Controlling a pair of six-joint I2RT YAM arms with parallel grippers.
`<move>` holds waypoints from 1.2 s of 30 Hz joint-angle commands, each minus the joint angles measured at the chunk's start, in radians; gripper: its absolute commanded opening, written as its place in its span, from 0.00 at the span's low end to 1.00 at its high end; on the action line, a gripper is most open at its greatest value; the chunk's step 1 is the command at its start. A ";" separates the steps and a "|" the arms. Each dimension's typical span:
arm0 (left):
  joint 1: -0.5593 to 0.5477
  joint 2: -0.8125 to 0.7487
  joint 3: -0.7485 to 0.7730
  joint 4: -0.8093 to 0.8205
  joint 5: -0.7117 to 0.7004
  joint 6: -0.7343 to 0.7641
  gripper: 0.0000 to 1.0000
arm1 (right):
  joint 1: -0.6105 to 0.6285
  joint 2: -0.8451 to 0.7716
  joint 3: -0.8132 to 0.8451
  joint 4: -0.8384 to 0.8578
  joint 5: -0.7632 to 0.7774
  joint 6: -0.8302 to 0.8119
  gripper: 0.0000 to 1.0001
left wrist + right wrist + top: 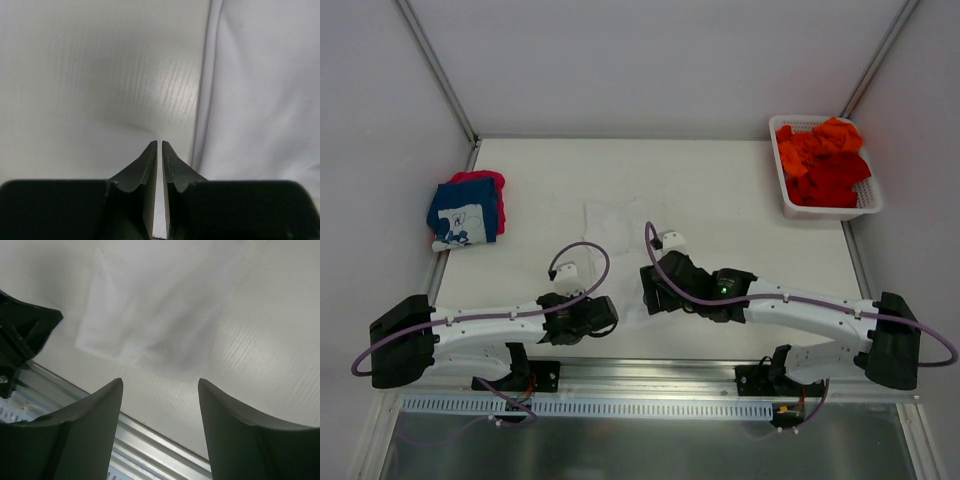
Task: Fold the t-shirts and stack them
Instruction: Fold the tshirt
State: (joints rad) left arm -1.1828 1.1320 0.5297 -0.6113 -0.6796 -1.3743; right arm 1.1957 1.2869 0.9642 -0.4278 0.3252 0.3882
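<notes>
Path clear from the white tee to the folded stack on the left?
Nothing visible blocks it. Only bare table lies between the white tee and the navy-topped stack. The basket sits at the far right, off that path.

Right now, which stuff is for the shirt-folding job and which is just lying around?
Job things: white t-shirt, lying flat in the middle; navy t-shirt folded atop the pink-red t-shirt, left side; orange and red t-shirts, heaped far right.
Just lying about: white lattice basket holding that heap; table.
</notes>
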 commanded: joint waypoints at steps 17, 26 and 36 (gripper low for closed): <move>-0.037 -0.099 -0.126 -0.010 0.123 -0.183 0.09 | -0.008 0.124 -0.180 0.035 0.037 0.123 0.70; -0.058 -0.250 -0.243 0.071 0.129 -0.203 0.39 | -0.071 0.135 -0.324 0.253 -0.061 0.158 0.76; -0.080 -0.422 -0.353 0.136 0.114 -0.229 0.78 | -0.091 0.081 -0.416 0.340 -0.087 0.184 0.77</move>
State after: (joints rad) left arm -1.2514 0.7383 0.2562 -0.4034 -0.6125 -1.5856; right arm 1.1130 1.3689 0.6075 -0.1009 0.3000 0.5232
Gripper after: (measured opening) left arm 0.770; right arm 0.767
